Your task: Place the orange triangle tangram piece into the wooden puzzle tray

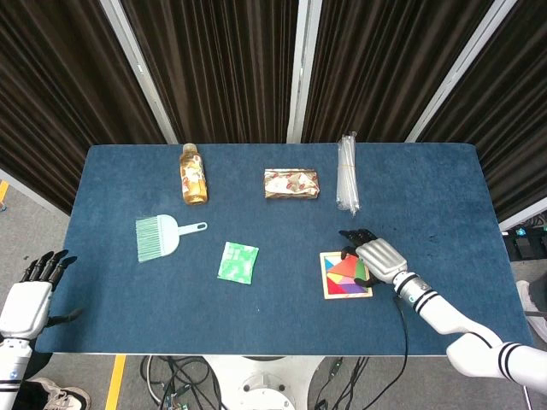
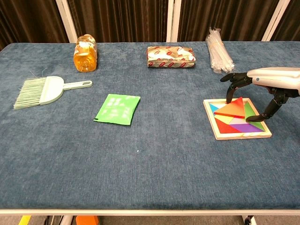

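We see the right robot hand [image 1: 377, 256] cover the wooden puzzle tray's [image 1: 327, 289] right edge; its wrist leaves the chest view.

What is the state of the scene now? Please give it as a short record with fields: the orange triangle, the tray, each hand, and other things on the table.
orange triangle: lies on the tray, tilted, not yet flat in its place
tray: wooden, at the table's right part, other coloured pieces inside
right hand: above the tray, fingers pointing down at the triangle's far edge
left hand: off the table at lower left, holds nothing
other things: bottle; brush; green packet; wrapped snack; straws bundle
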